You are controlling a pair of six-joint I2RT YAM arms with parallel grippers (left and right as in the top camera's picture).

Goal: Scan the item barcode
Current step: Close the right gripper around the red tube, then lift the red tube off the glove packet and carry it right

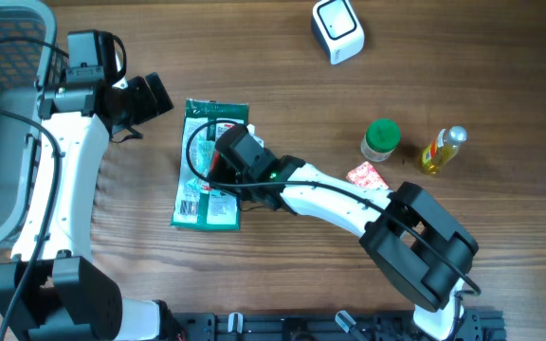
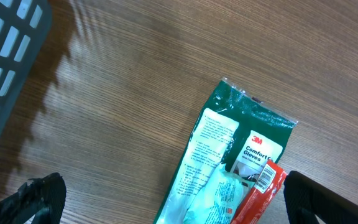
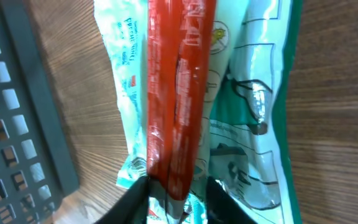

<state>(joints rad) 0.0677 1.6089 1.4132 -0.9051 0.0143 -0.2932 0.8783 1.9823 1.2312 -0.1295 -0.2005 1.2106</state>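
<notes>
The right pincer (image 3: 178, 200) stands narrow astride the near end of the red packet (image 3: 176, 93), which lies lengthwise on top of the green glove packet (image 1: 207, 204) on the table (image 1: 282, 85). I cannot tell whether the pincer actually pinches it. The left pincer (image 2: 179, 202) hovers wide open just left of the glove packet's far end. The white scanner (image 1: 337, 30) sits well beyond the glove packet, to its right.

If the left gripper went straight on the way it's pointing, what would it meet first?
Probably the green glove packet lying on the wooden table; depth is unclear, so the open left gripper might touch bare wood just short of it.
</notes>
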